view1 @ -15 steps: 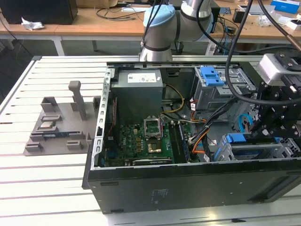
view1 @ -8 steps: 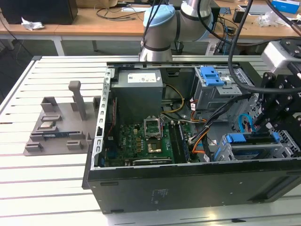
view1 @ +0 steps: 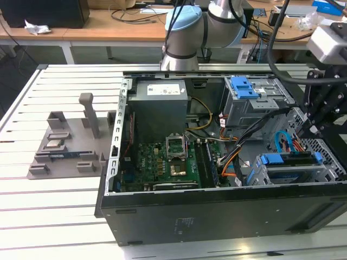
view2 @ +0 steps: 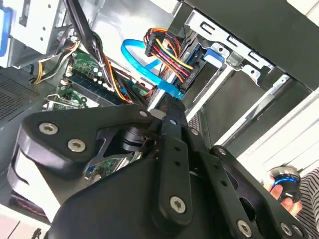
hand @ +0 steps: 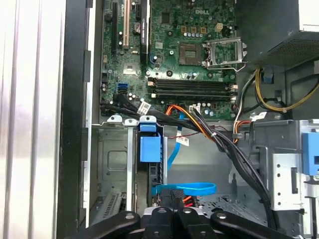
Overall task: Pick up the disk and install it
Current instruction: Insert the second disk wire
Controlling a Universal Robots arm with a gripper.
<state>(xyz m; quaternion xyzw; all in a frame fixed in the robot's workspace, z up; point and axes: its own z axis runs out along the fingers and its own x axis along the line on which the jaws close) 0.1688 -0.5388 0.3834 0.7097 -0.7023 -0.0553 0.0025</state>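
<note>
In the exterior view the disk (view1: 290, 169) lies in the drive cage (view1: 325, 174) at the open computer case's right front corner, its blue rail (view1: 287, 158) along the top. My gripper (view1: 313, 130) hangs just above and to the right of that cage. In the first wrist view the fingers (hand: 167, 201) stand pressed together, shut, with nothing seen between them. They sit right over a blue cable loop (hand: 184, 188) and close to the blue rail end (hand: 149, 148) at the cage's mouth. In the second wrist view one finger (view2: 172, 149) points at a bundle of coloured wires.
The motherboard (view1: 162, 160), a grey power-supply box (view1: 160, 105) and an upper bay with a blue latch (view1: 244, 86) fill the case. Black cables (hand: 229, 149) cross beside the cage. A grey fixture (view1: 68, 143) stands on the slatted table. A person's hand (view2: 281, 189) is near the case.
</note>
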